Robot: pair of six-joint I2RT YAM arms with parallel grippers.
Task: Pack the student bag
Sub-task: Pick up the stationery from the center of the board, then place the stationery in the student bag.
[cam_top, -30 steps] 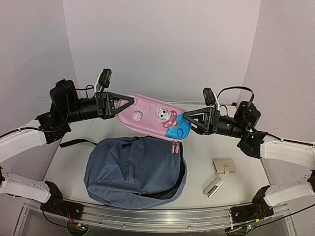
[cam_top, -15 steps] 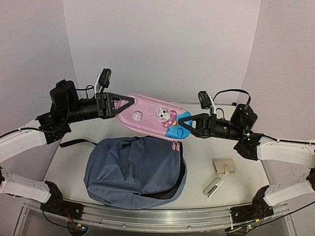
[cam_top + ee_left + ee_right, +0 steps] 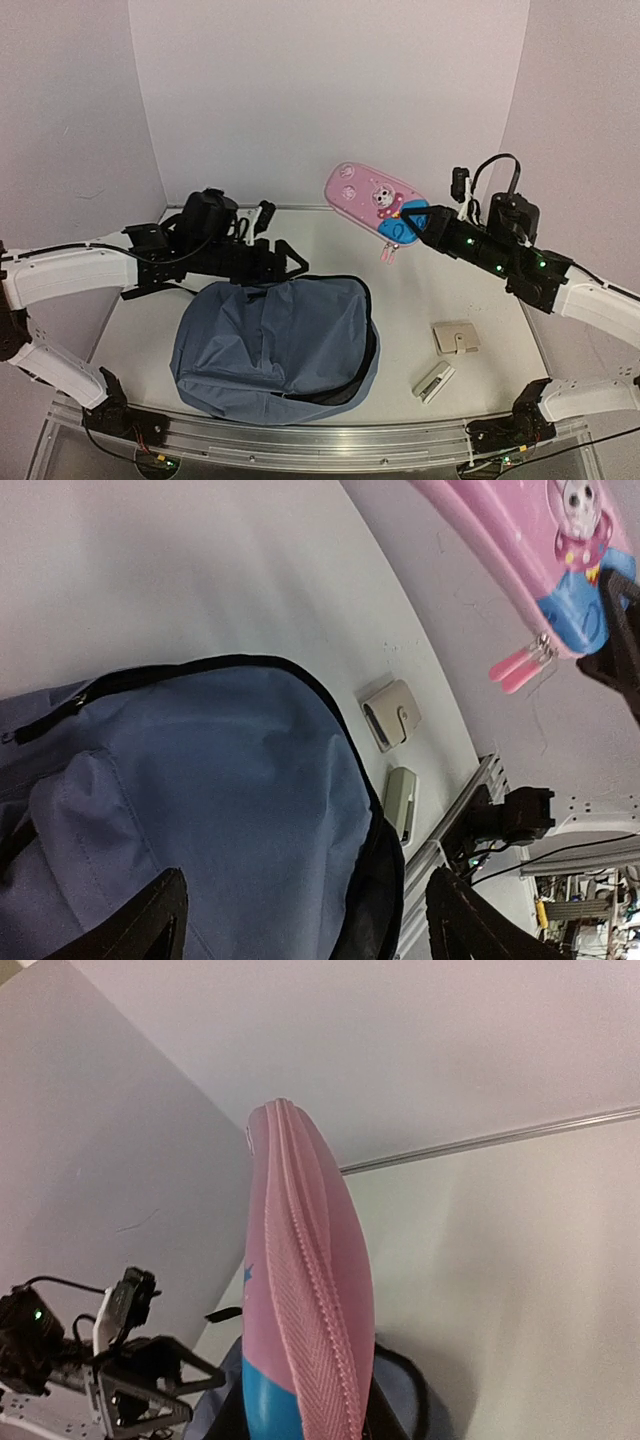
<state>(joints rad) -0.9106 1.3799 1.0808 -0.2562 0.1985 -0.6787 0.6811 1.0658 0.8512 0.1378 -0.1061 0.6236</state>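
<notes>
- Reaching low and forward with the left arm, forearm nearly level over the table (image 3: 420, 290), wrist turned inward toward the middle.
- Ending in the left gripper (image 3: 292, 262) at the far edge of the student bag (image 3: 270, 345), fingers spread wide with nothing between them; cannot tell whether touching the fabric or not.
- From the left wrist view, looking down on blue cloth and a black zip line, with both fingertips (image 3: 150, 930) far apart at the bottom of the frame.
- Lying flat on the near-middle of the table between the two arm bases, dusty blue, black-edged opening gaping a little along its right side.
- Raised high on the right side, the right arm angled up and inward from its elbow.
- Clamped with the right gripper (image 3: 410, 217) on the blue end of the pink pencil case (image 3: 368, 192), held in the air well above the table and beyond the bag's far right corner.
- Tilted, pink end up toward the back wall, with pink zip pulls (image 3: 385, 256) hanging below the gripped end.
- Seen edge-on from the right wrist, zip seam facing the camera.
- Resting to the right of the bag, apart from it: a beige wallet (image 3: 456, 338) and, nearer the front, a small pale object (image 3: 434, 382).
</notes>
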